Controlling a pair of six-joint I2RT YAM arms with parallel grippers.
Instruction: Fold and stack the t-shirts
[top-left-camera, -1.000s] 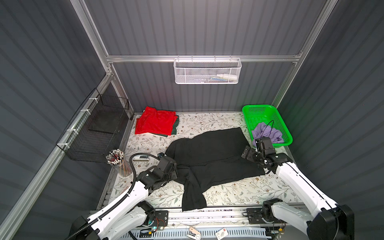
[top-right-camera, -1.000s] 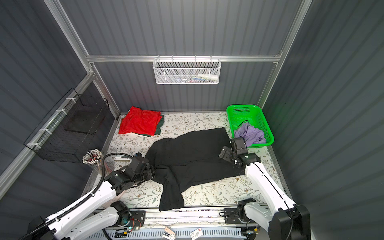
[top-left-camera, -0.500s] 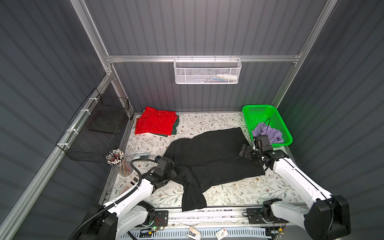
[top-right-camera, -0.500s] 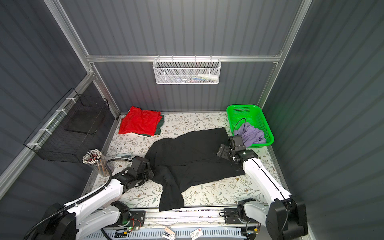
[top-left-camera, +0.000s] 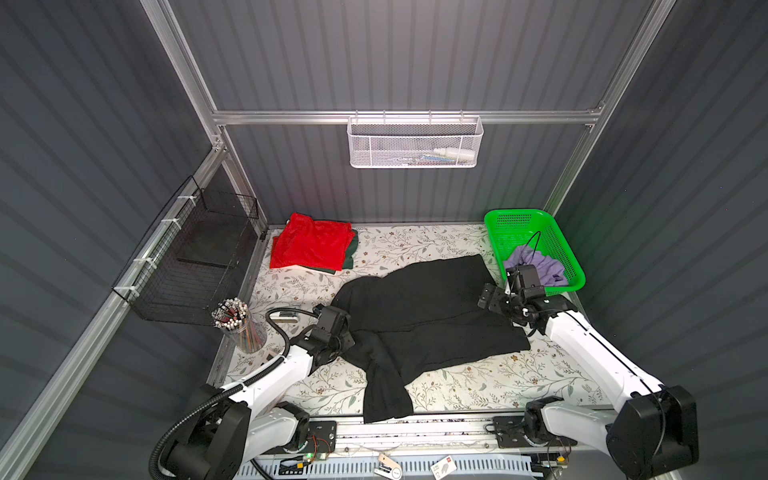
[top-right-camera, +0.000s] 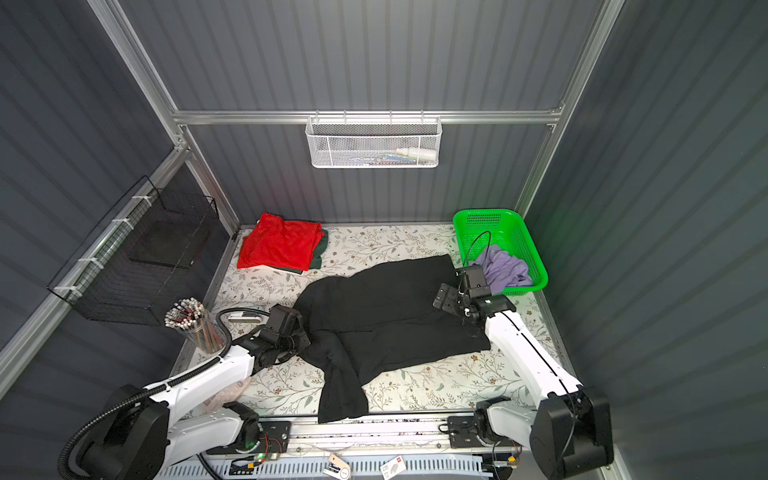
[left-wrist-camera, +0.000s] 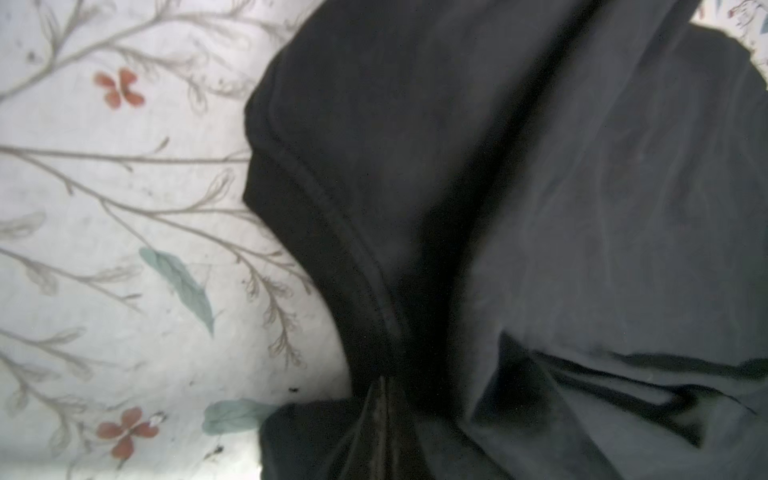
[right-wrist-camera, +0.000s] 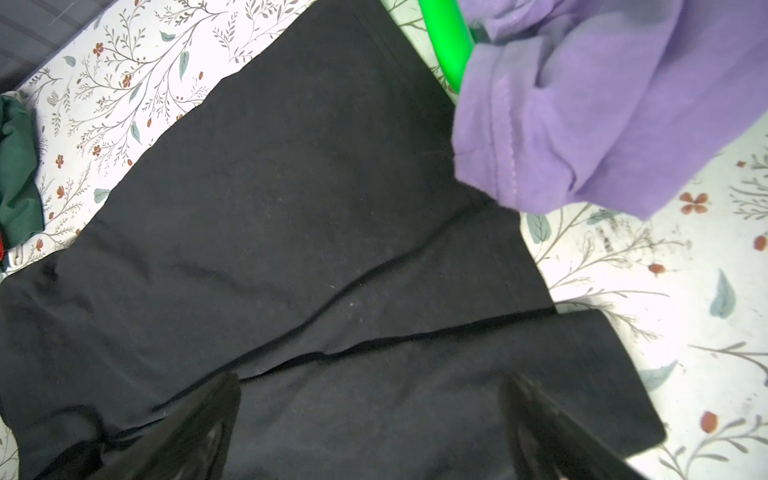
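A large black t-shirt (top-left-camera: 424, 316) (top-right-camera: 386, 316) lies spread and rumpled across the middle of the floral table, one part hanging toward the front edge. My left gripper (top-left-camera: 347, 338) (left-wrist-camera: 384, 399) is shut on a fold at the shirt's left edge. My right gripper (top-left-camera: 505, 305) (right-wrist-camera: 374, 415) hovers open over the shirt's right side, its fingers (right-wrist-camera: 199, 424) wide apart with only flat cloth beneath. A folded red t-shirt (top-left-camera: 311, 245) rests on a dark green one (top-left-camera: 351, 255) at the back left. A lavender t-shirt (top-left-camera: 540, 270) (right-wrist-camera: 582, 124) sits bunched in the basket.
The bright green basket (top-left-camera: 536, 232) stands at the back right, close to my right gripper. A cup of pencils (top-left-camera: 239, 324) and a small flat device (top-left-camera: 284, 316) sit left of my left arm. A black wire basket (top-left-camera: 199, 257) hangs on the left wall and a white one (top-left-camera: 415, 143) on the back wall.
My left gripper has closed on the black shirt's left edge. The right gripper has shifted slightly toward the back over the shirt and stays open.
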